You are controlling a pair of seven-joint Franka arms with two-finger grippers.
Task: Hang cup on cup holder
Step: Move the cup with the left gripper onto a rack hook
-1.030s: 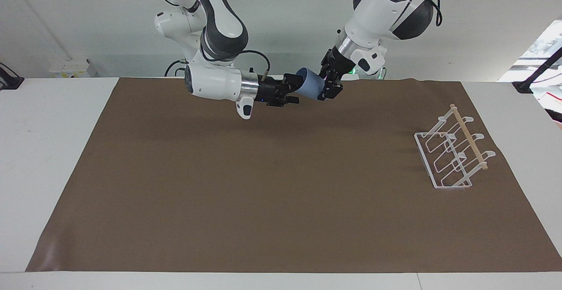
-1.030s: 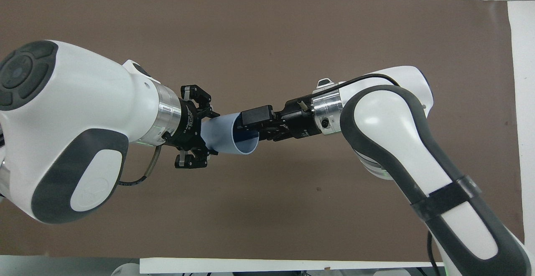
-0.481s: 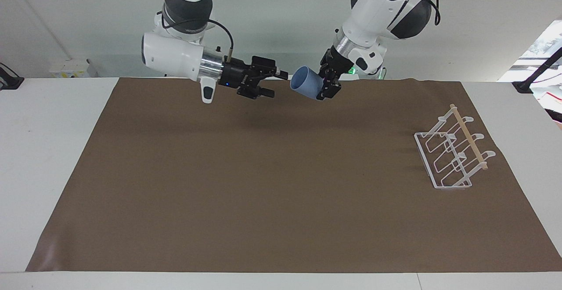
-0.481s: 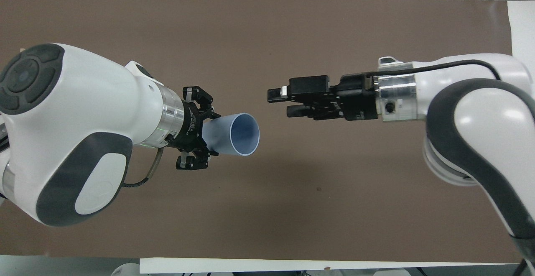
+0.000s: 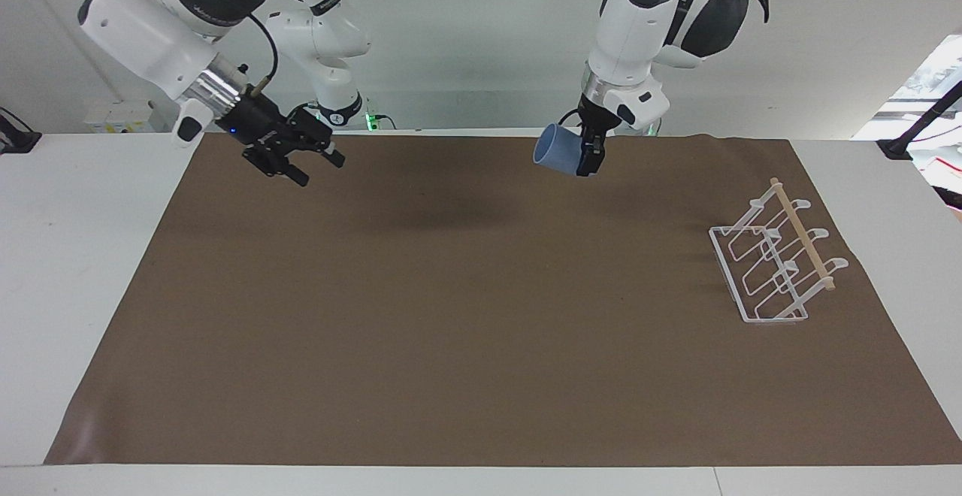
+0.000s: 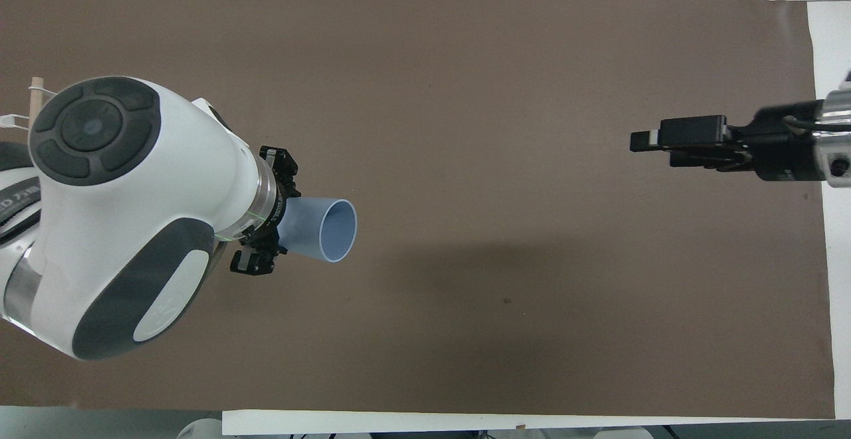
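The left gripper (image 5: 590, 156) is clamped on the base end of the small light-blue plastic tumbler (image 5: 554, 149), holding it on its side in the air with the open mouth pointing toward the right arm's end of the table. It hangs over the brown paper mat (image 5: 466, 316), well in from its edges. The white wire cup rack with its thin wooden rod (image 5: 774, 263) sits on the mat at the left arm's end, well apart from the tumbler and with every prong bare.

The right gripper (image 5: 304, 161) hovers over the mat toward its own end, fingers spread wide and holding nothing (it looks to be still moving away from the tumbler).

So I'd call this the carrying step: cup in hand, not yet at the rack. The next move, I reckon, asks the left arm to swing the tumbler over to the rack and turn it so the mouth can slide down over one slanted prong before letting go.
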